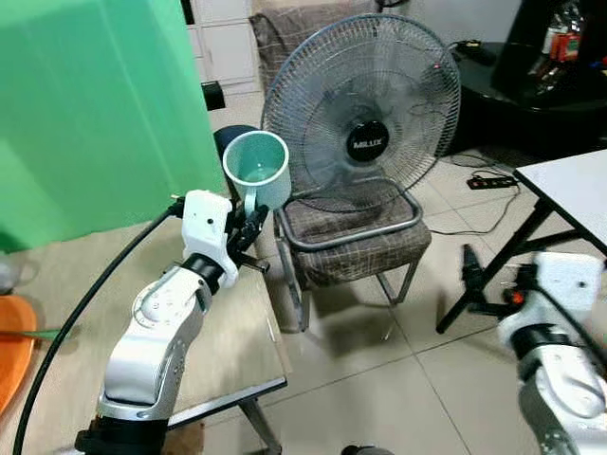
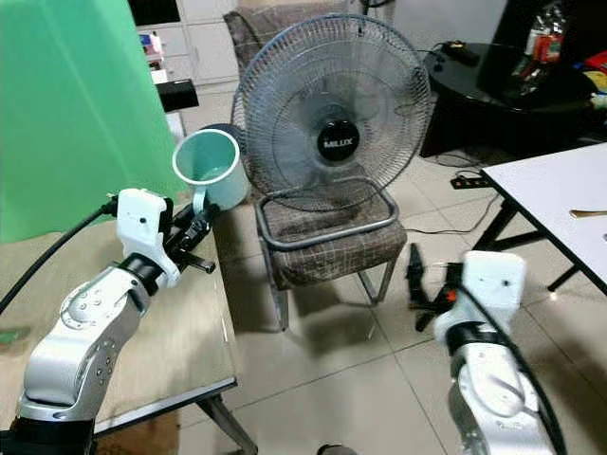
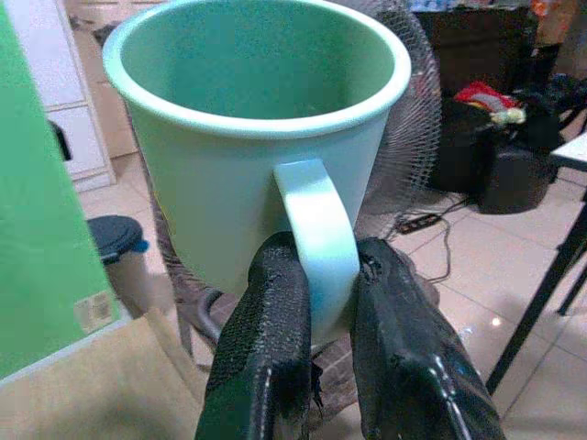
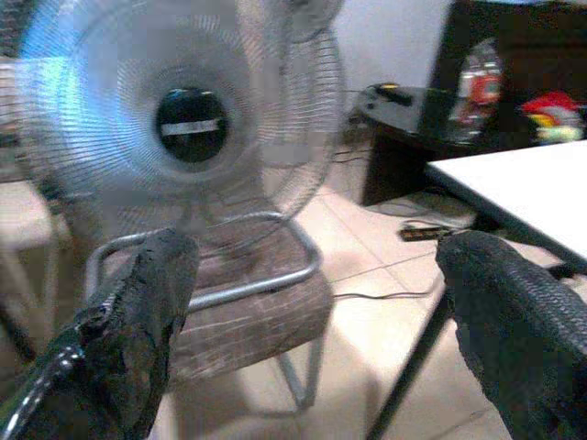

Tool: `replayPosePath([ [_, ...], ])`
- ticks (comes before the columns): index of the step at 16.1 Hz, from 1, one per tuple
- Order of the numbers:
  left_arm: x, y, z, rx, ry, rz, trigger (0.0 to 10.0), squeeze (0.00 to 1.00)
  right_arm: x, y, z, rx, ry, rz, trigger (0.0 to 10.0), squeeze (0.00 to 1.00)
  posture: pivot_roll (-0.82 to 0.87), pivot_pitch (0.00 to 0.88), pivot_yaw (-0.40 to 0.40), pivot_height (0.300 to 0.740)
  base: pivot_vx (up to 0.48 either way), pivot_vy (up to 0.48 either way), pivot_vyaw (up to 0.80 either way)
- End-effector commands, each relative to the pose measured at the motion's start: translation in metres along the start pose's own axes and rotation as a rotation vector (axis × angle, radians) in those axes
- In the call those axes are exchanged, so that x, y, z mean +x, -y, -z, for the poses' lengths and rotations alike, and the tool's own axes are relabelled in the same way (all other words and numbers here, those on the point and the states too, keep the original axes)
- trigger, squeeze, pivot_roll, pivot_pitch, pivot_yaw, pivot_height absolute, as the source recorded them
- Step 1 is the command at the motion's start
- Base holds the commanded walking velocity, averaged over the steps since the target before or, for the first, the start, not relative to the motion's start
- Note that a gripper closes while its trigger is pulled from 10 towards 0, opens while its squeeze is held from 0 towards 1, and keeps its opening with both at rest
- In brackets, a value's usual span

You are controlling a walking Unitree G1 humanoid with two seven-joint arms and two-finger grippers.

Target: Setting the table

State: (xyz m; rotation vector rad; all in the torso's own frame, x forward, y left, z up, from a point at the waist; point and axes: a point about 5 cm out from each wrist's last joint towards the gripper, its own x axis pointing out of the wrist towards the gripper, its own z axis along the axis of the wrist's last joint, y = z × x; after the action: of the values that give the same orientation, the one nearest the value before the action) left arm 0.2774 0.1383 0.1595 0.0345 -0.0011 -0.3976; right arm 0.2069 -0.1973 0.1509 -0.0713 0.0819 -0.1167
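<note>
A mint-green mug (image 1: 257, 167) hangs upright in the air past the right edge of the wooden table (image 1: 223, 351). My left gripper (image 1: 248, 227) is shut on its handle (image 3: 316, 240), one black finger (image 3: 266, 339) on each side. The mug is empty inside (image 3: 252, 60). My right gripper (image 2: 414, 275) is held high over the tiled floor, beside the chair, and stands open with nothing between its fingers (image 4: 138, 330).
A large standing fan (image 1: 365, 114) sits on a checked chair (image 1: 356, 242) straight ahead. A white table (image 2: 560, 204) with black legs is at the right. A green screen (image 1: 95, 114) rises at the left. An orange plate (image 1: 11, 346) lies on the wooden table's left side.
</note>
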Motion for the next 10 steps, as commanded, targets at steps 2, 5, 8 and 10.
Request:
replayPosePath([
  [2,0.0002,0.0,-0.0082,0.029,0.03,-0.002,10.0,0.0,-0.0006,-0.0017,-0.0005,0.001,-0.003,-0.013,10.0,0.0,-0.01,0.0,0.054,0.74,0.0,0.0,-0.8],
  [5,-0.0007,0.0,-0.008,0.027,0.032,-0.008,10.0,0.0,-0.0001,-0.0052,-0.0033,-0.003,0.011,-0.056,10.0,0.0,-0.01,0.0,0.041,0.74,0.0,-0.352,0.0],
  [8,-0.0008,-0.0009,-0.0087,0.027,0.038,-0.019,10.0,0.0,0.0024,-0.0064,-0.0045,-0.004,0.015,-0.064,10.0,0.0,0.0,0.0,0.031,0.74,0.0,-0.354,0.0],
  [10,-0.001,-0.0006,-0.0085,0.028,0.038,-0.02,10.0,0.0,0.0022,-0.0061,-0.0044,-0.005,0.015,-0.067,10.0,0.0,0.0,0.0,0.03,0.74,0.0,-0.354,0.0],
])
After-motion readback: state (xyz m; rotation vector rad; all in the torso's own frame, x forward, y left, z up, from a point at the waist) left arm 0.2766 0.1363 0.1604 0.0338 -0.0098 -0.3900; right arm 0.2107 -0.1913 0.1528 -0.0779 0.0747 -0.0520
